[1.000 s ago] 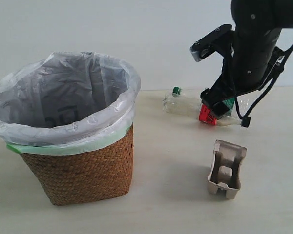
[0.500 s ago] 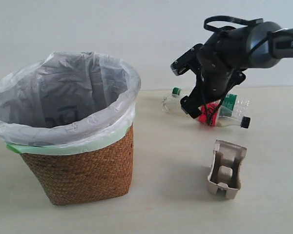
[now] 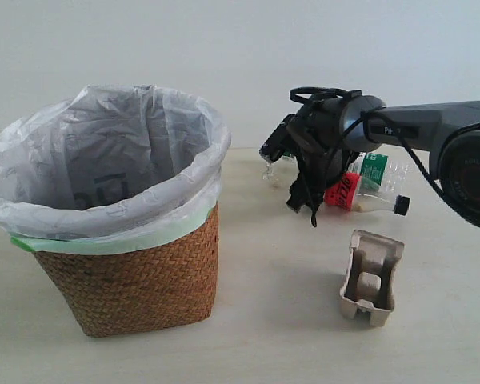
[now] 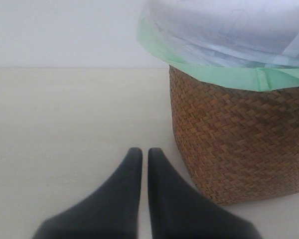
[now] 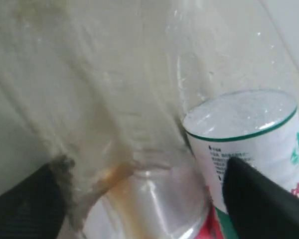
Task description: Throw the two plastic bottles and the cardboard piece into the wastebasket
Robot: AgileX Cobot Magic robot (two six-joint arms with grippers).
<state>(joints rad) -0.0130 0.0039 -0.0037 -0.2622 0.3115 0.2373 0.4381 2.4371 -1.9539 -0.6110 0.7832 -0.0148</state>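
Observation:
The wastebasket (image 3: 136,272), brown wicker with a white bag, stands at the left; the left wrist view shows its wall (image 4: 239,139) close by. Both bottles lie at the back right: the red-label bottle (image 3: 346,193) with its black cap (image 3: 402,206), and behind it the green-label bottle (image 3: 379,170). My right gripper (image 3: 306,190) is down at their left ends. In the right wrist view it (image 5: 139,204) is open, its fingers (image 5: 261,199) wide apart around the clear body of the red-label bottle (image 5: 154,199), with the green-white bottle (image 5: 249,129) alongside. The cardboard piece (image 3: 372,276) lies nearer the front. My left gripper (image 4: 140,152) is shut and holds nothing, well above the table beside the basket.
The pale table (image 3: 288,336) ends at a plain white wall behind. The right arm (image 3: 432,128) stretches in from the right edge above the bottles.
The right arm has swung down and to the left, from high above the bottles to low over them, so the gripper now straddles the clear bottle. The bottles, tray and basket have not moved.

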